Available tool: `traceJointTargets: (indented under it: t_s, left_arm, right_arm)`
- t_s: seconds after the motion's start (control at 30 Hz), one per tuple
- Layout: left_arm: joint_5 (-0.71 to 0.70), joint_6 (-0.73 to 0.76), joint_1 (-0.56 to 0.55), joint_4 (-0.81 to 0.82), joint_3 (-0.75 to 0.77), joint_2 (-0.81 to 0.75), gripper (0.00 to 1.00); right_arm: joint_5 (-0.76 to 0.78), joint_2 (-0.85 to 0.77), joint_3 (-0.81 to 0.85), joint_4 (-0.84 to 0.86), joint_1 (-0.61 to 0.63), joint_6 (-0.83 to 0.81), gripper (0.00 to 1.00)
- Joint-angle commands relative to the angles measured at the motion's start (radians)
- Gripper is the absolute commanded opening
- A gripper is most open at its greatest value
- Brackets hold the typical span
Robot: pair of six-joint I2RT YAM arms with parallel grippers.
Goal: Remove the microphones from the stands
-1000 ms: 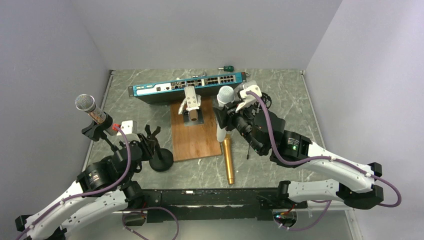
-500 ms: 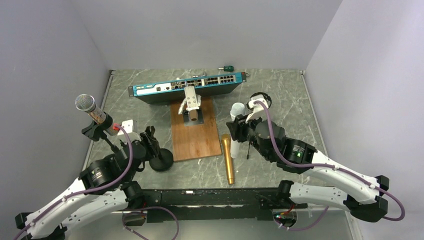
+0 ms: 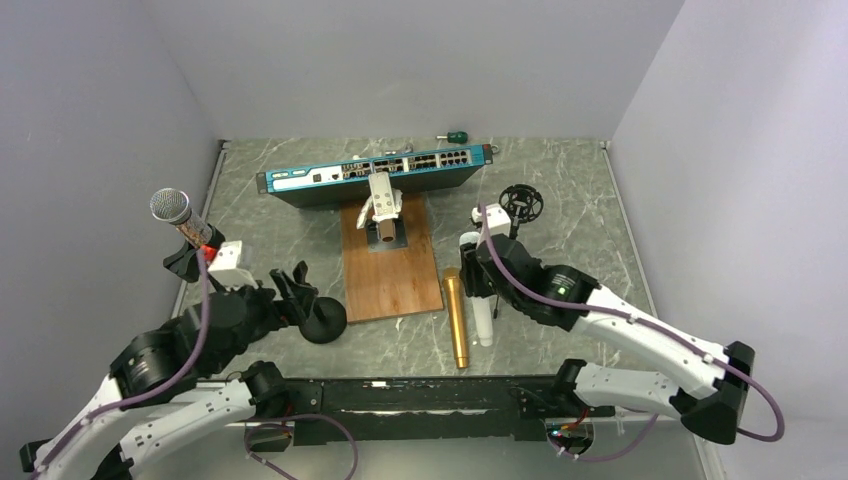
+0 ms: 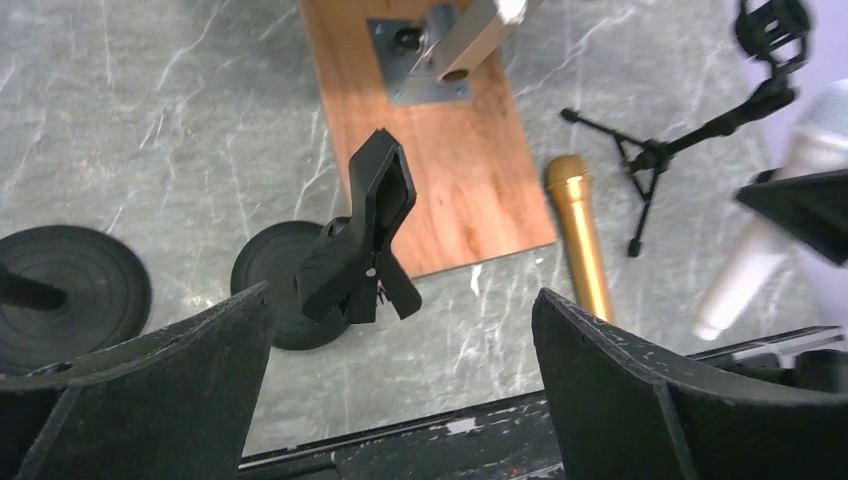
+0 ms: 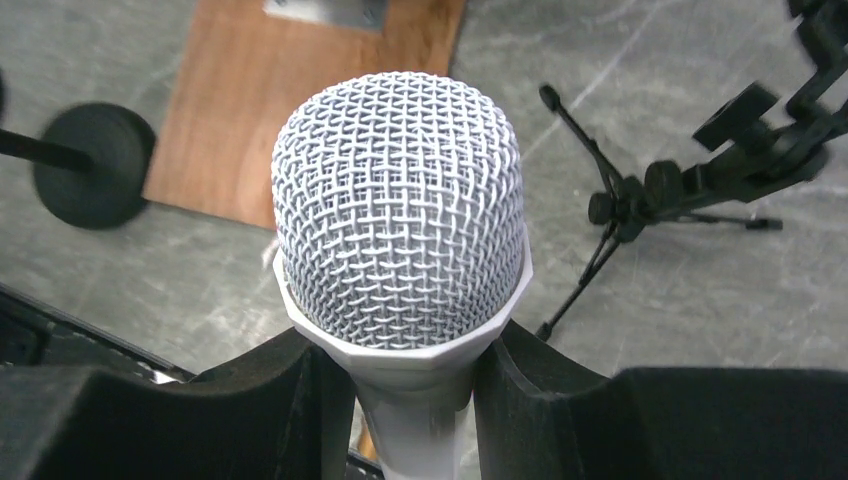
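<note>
The white microphone is off its tripod stand and clenched in the right pincer, gripped at the neck just under the mesh head, with its body pointing down toward the counter just beside the gold microphone. Whether its tail already touches the stone I cannot tell. The main risk looks like the set-down: if the grip lets go while the body is this steep, the microphone would likely tip over and roll, either knocking the gold one or running out toward the thin tripod legs. The grip itself sits where the handle narrows away from the head, so a small slackening could let the body slide down through the fingers and strike the counter tail first. Pushing lower with the tail already grounded would instead lever the head sideways out of the grip. The left pincer is spread wide and holds nothing, straddling the empty black clip on its round base. A careless swing there could shove that stand over, or catch the neighbouring stand at the far left that carries the silver-headed microphone
</note>
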Motion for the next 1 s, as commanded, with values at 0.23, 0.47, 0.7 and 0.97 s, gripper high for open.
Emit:
traceJointTargets:
  t_s: [0.23, 0.47, 0.7, 0.97]
  left_arm:
    - [-0.022, 0.113, -0.005, 0.053, 0.106, -0.147, 1.00]
    - [-0.054, 0.090, -0.004, -0.071, 0.191, -0.168, 0.99]
    - [-0.028, 0.094, -0.004, -0.076, 0.211, -0.222, 0.98]
    - [-0.018, 0.085, -0.005, -0.095, 0.220, -0.213, 0.98]
  right_arm:
    - [-0.073, 0.278, 0.084, -0.146, -0.064, 0.162, 0.00]
    - [0.073, 0.447, 0.102, -0.196, -0.069, 0.274, 0.00]
    - [0.142, 0.529, 0.081, -0.154, -0.074, 0.295, 0.10]
    - [0.200, 0.619, 0.090, -0.099, -0.093, 0.264, 0.21]
